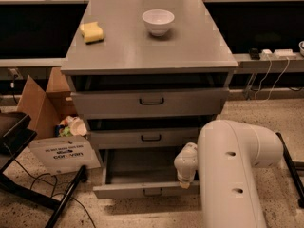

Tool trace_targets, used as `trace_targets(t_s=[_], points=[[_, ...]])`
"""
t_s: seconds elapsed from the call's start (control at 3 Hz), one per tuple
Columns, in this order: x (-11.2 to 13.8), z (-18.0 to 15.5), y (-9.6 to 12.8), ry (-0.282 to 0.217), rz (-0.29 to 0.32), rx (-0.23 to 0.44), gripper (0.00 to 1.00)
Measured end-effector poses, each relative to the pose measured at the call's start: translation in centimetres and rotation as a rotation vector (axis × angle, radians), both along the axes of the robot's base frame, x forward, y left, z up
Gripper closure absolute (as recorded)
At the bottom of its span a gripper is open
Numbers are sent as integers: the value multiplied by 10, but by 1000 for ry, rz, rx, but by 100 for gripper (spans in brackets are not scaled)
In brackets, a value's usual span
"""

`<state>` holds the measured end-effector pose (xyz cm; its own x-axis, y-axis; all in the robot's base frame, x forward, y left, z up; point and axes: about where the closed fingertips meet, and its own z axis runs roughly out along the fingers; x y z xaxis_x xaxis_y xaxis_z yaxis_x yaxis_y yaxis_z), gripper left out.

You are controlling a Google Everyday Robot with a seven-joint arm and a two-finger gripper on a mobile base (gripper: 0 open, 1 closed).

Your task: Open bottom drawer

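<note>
- Gripper (184, 180) hangs at the end of the white arm (232, 175), low by the right front corner of the bottom drawer (137, 167). Whether it is parted or closed, I cannot make out.
- Bottom drawer stands pulled well out of the grey cabinet (147, 51), with its plain interior showing and its loop handle (153, 192) free, left of the gripper.
- Task looks all but done; at most a little more pull and a withdrawal are left.
- Middle drawer (151, 137) and top drawer (152, 101) sit much further in.
- Arm's bulk hides the bottom drawer's right side.
</note>
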<state>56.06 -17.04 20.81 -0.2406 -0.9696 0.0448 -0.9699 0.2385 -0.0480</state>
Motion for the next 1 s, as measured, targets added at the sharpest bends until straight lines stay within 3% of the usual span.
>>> trace_targets(t_s=[0.33,0.67,1.0], points=[[0,0,0,0,0,0,15],[0,0,0,0,0,0,0],[0,0,0,1,0,0,0]])
